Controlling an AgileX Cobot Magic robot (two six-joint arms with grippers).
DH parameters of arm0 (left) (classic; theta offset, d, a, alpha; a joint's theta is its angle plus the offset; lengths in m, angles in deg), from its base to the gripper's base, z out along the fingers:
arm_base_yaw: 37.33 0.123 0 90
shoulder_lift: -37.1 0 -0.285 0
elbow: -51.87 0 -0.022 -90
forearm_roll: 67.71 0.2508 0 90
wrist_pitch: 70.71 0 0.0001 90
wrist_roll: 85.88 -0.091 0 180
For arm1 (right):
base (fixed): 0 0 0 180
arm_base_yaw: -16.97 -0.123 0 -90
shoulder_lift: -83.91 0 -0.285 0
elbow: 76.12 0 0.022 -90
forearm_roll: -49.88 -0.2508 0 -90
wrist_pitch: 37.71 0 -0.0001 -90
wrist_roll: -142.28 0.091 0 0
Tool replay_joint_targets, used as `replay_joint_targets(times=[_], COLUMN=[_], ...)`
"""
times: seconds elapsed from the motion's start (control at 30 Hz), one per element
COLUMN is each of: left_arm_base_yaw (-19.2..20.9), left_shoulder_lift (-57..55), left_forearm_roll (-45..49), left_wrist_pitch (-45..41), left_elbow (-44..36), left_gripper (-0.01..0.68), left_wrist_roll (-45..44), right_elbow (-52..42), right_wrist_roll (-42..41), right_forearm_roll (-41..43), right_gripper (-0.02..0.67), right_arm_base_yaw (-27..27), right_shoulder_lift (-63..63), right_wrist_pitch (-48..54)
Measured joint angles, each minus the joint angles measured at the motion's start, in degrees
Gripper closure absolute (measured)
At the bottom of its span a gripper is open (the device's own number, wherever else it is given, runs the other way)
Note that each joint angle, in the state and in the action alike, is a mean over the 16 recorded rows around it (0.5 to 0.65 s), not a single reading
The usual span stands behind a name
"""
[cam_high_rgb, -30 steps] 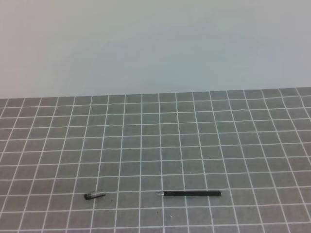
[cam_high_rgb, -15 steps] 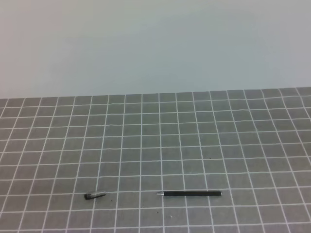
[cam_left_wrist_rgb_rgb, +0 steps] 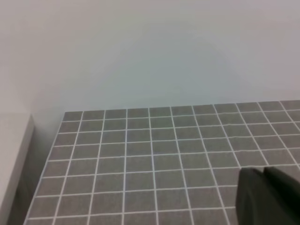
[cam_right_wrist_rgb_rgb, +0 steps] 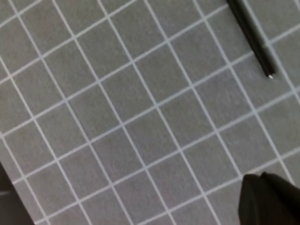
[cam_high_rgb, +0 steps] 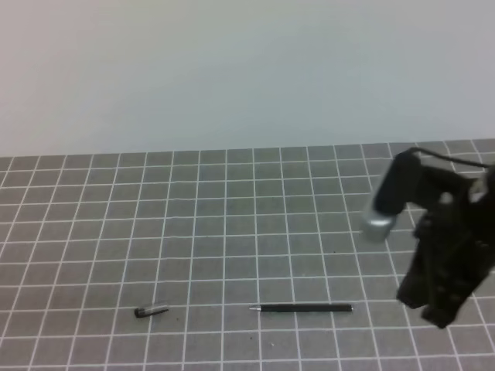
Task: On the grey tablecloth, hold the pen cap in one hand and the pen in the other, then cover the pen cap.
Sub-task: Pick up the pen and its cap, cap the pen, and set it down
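Note:
The pen (cam_high_rgb: 302, 308) lies flat on the grey tablecloth (cam_high_rgb: 232, 232) near the front, silvery tip pointing left. Left of it, about two squares away, rests the short dark pen cap (cam_high_rgb: 151, 311). My right gripper (cam_high_rgb: 438, 315) hangs over the cloth to the right of the pen's blunt end, shut and holding nothing. In the right wrist view the pen (cam_right_wrist_rgb_rgb: 251, 35) crosses the top right corner, and the dark fingers (cam_right_wrist_rgb_rgb: 269, 201) sit together at the bottom right. The left wrist view shows my left gripper (cam_left_wrist_rgb_rgb: 263, 176) shut and empty over bare cloth. The cap is out of both wrist views.
A plain pale wall stands behind the cloth's far edge (cam_high_rgb: 247, 151). In the left wrist view a pale ledge (cam_left_wrist_rgb_rgb: 11, 159) borders the cloth's left side. The right arm's black links and silver joint (cam_high_rgb: 379, 224) stand above the cloth at the right.
The right arm has come into the high view from the right and now hangs near the pen's blunt end. Pen and cap have not moved.

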Motion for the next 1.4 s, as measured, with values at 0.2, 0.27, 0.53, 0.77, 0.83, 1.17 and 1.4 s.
replay_joint_targets(times=[0.2, 0.27, 0.53, 0.77, 0.83, 1.17, 1.4], left_arm_base_yaw=[0.00, 0.00, 0.00, 0.00, 0.00, 0.00, 0.00], left_shoulder_lift=[0.00, 0.00, 0.00, 0.00, 0.00, 0.00, 0.00], left_forearm_roll=[-3.53, -5.06, -11.35, -14.22, -14.66, -15.38, -15.48], left_wrist_pitch=[0.03, 0.01, -0.18, -0.48, -0.55, -0.82, -0.83], left_elbow=[0.00, 0.00, 0.00, 0.00, 0.00, 0.00, 0.00], left_gripper=[0.673, 0.673, 0.673, 0.673, 0.673, 0.673, 0.673], left_wrist_roll=[-3.56, -5.27, -13.02, -17.22, -17.93, -19.37, -19.73], right_elbow=[4.75, 6.26, 11.87, 15.52, 16.22, 18.23, 18.59], right_wrist_roll=[0.31, 0.58, 0.44, -1.58, -2.50, -6.12, -8.30], right_forearm_roll=[3.65, 4.70, 8.08, 8.86, 9.06, 9.39, 8.90], right_gripper=[0.603, 0.575, 0.398, 0.266, 0.250, 0.239, 0.261], right_arm_base_yaw=[-3.97, -4.87, -6.74, -7.04, -7.04, -7.04, -7.04], right_shoulder_lift=[-10.13, -13.17, -23.61, -29.98, -31.30, -34.85, -35.36], right_wrist_pitch=[0.67, 0.61, 0.16, -0.61, -0.92, -3.91, -5.65])
